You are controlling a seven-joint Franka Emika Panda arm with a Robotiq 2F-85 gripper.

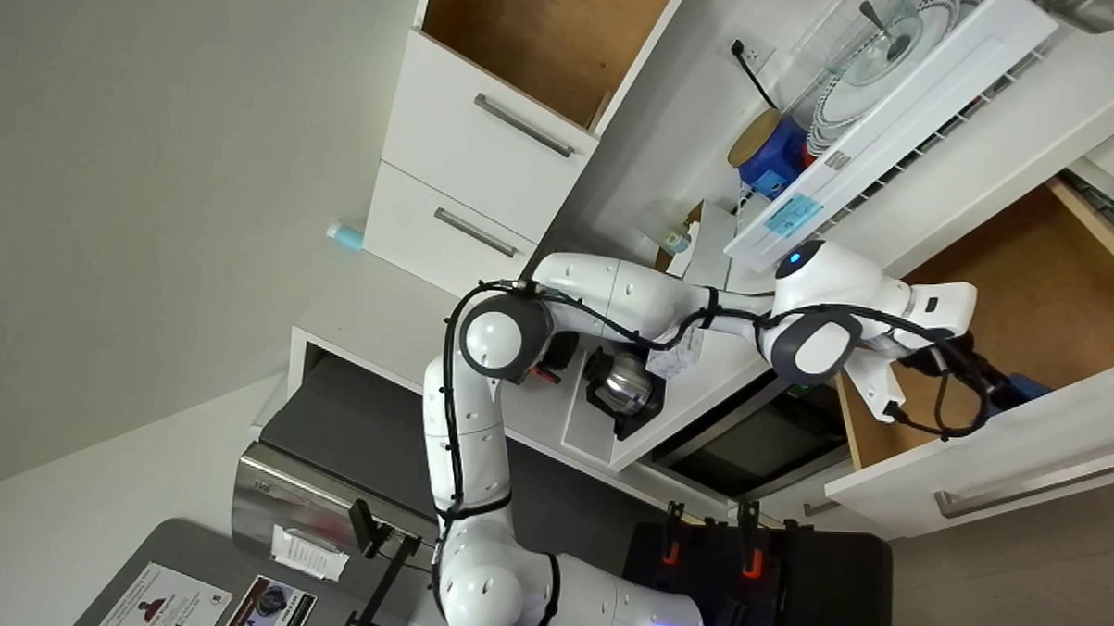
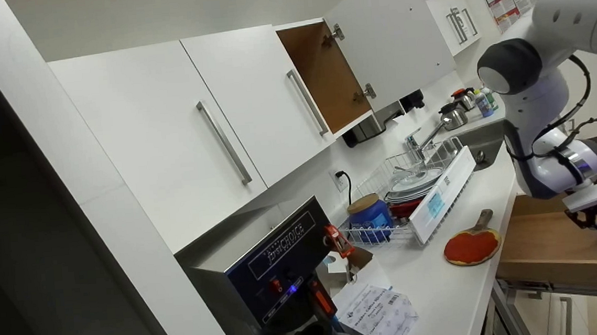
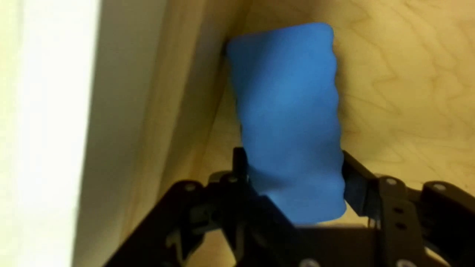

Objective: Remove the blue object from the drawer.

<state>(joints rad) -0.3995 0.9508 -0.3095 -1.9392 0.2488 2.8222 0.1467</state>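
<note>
Wrist view: the gripper clamps the blue object across its narrow width, near the lower end as seen here; the fingers bear on the opposed long sides, which probably dictate this grip axis. The object lies inside the drawer, roughly lengthwise along the front wall. Its upper left corner is at or very near that wall; contact cannot be confirmed. The narrow gap probably limits clearance for the wall-side finger.

In an exterior view, the white front panel is pulled out, presumably to admit the gripper from above.

In an exterior view, the arm extends beyond the edge of the counter to reach over the drawer. Whether the blue object clears the drawer floor cannot be told.

Next step, as judged: raise vertically. Caution: the longer end outside the grip may sag or catch the wall.
</note>
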